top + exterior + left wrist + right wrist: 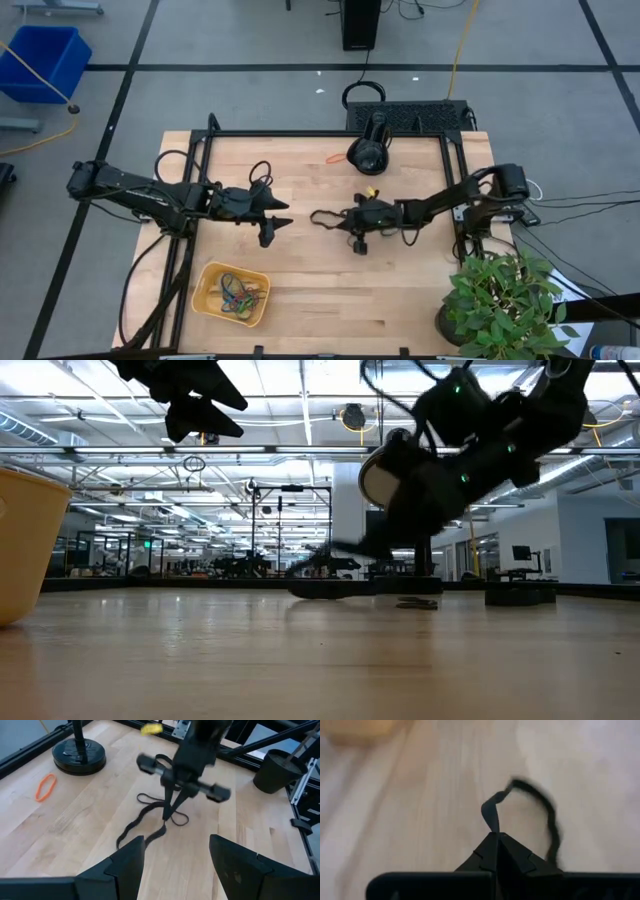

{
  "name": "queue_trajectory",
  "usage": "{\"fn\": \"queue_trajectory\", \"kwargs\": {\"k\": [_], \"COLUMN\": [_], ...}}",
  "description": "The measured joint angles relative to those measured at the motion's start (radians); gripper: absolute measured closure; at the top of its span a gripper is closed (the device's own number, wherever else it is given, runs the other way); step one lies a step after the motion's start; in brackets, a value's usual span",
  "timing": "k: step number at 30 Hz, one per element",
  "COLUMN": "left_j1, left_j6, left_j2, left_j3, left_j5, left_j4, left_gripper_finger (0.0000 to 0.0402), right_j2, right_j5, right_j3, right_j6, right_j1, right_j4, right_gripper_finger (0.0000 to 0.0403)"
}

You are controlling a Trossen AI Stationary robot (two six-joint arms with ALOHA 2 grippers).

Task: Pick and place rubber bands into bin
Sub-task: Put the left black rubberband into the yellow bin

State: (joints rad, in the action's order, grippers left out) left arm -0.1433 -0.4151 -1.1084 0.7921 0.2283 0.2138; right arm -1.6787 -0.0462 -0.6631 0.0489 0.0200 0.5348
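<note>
Pinching black rubber band (540,805) mid-table, right jaws (497,836) closed; left jaws (175,852) parted, empty.

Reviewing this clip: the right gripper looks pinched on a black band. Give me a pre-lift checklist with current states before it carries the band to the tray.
1. Right gripper shut on the thin black rubber band: ok; the fingertips meet on the loop's end.
2. Band free of other things: not ok; another thin dark band lies right by it in the left wrist view.
3. Left gripper out of the way: ok; open, raised above the table, facing the right one.
4. Shallow orange-yellow plastic bin reachable: ok; near the front edge, coloured bands inside, room left.
5. Whole band held firmly enough to lift: cannot tell.
6. Orange rubber band left to collect: not ok.
</note>
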Motion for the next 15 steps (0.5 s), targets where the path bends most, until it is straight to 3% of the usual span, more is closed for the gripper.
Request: {"fn": "queue_trajectory", "kwargs": {"k": [8, 15], "left_j1": [0.000, 0.000], "left_j6": [0.021, 0.127], "left_j2": [0.000, -0.078], "left_j3": [0.000, 0.001], "left_j5": [0.009, 0.148], "left_j4": [0.023, -0.026], "left_gripper_finger": [0.0172, 0.0172], "right_j2": [0.189, 0.278], "right_j5": [-0.003, -0.061], "right_j3": [-0.001, -0.002], "right_j6": [0.000, 0.036], "right_j1": [0.000, 0.000], "right_j4": [0.167, 0.320], "right_gripper_finger": [0.0402, 0.0402]}}
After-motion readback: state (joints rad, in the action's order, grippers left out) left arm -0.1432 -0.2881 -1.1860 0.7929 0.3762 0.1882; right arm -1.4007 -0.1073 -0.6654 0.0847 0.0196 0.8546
